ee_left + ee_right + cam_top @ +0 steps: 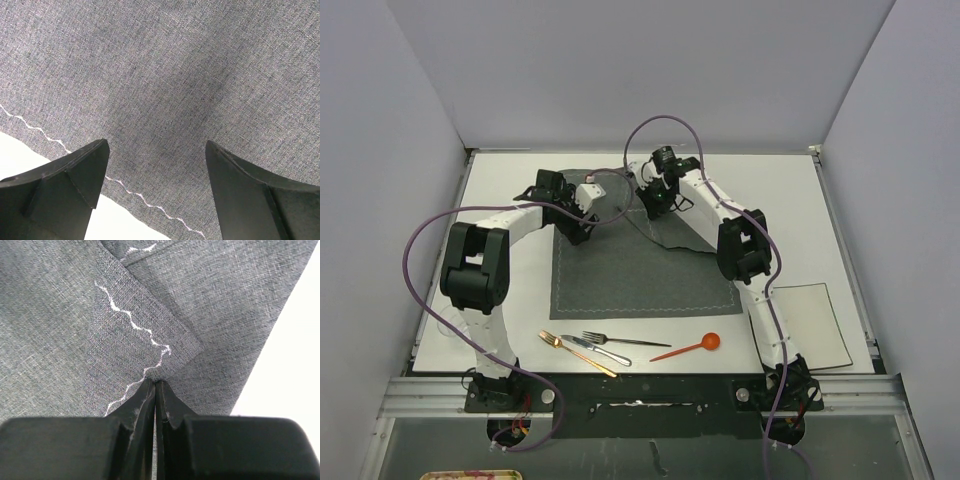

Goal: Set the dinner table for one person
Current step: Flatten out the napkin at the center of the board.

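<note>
Dinner table lies under R hand, which pinches placemat corner.

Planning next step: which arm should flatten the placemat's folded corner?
Right: the right pincer is shut on the placemat at its folded corner; the left pincer sits open over flat cloth.

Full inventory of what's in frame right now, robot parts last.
dinner table: 1, white, under everything
placemat: 1, dark grey, table centre, far right corner folded over
napkin: 1, off-white, square, near right
gold utensil: 1, near edge
silver utensil: 1, beside the gold one
dark-handled utensil: 1, type unclear
spoon: 1, orange, near edge
left arm: 1, white-black, jaws open over placemat
right arm: 1, white-black, jaws shut on placemat corner
</note>
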Robot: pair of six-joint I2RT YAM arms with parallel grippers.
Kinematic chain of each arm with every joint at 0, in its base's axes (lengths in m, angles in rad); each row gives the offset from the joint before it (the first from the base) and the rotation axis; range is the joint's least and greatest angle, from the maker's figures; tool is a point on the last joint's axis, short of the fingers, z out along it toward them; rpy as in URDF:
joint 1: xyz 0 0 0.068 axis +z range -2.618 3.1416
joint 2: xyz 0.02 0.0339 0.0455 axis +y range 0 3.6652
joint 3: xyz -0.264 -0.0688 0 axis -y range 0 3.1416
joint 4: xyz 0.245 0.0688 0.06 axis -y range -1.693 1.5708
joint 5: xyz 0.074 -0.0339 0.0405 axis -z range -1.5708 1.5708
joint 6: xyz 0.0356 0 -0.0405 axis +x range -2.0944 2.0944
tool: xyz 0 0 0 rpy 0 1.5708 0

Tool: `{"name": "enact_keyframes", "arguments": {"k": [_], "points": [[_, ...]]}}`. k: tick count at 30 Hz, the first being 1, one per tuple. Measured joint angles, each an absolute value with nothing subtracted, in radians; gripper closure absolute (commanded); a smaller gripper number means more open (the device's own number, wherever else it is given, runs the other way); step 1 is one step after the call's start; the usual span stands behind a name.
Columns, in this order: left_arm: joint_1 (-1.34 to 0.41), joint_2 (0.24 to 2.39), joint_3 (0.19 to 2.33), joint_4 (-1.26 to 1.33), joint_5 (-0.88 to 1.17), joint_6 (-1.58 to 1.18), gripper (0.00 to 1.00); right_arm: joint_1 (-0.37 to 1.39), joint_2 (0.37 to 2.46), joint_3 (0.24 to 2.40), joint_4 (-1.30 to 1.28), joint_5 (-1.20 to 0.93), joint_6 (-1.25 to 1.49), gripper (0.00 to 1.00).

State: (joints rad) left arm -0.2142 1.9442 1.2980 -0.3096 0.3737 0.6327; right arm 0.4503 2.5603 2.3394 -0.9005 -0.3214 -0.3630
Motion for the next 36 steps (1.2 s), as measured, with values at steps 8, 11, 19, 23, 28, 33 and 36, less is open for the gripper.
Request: {"name": "enact_keyframes", "arguments": {"k": [8,11,19,23,28,33,36], "points": [[-0.213,1.944,1.289,-0.31,0.38,0.633,0.31,0.44,2.52,2.339,-0.896,-0.237,-0.391,1.0],[-0.213,1.945,1.286,-0.311,0.381,0.636,0.34,0.425,2.485,2.339,-0.886,-0.215,-0.396,1.0],[-0.213,1.945,1.285,-0.316,0.387,0.64,0.35,0.363,2.441,2.339,-0.857,-0.157,-0.424,1.0],[-0.213,1.945,1.285,-0.324,0.391,0.64,0.36,0.336,2.441,2.339,-0.854,-0.136,-0.439,1.0],[-0.213,1.945,1.285,-0.337,0.394,0.643,0.36,0.297,2.442,2.346,-0.846,-0.109,-0.447,1.0],[-0.213,1.945,1.285,-0.358,0.394,0.65,0.36,0.258,2.445,2.356,-0.817,-0.07,-0.461,1.0],[-0.213,1.945,1.285,-0.375,0.397,0.656,0.37,0.238,2.449,2.356,-0.798,-0.041,-0.464,1.0]]}}
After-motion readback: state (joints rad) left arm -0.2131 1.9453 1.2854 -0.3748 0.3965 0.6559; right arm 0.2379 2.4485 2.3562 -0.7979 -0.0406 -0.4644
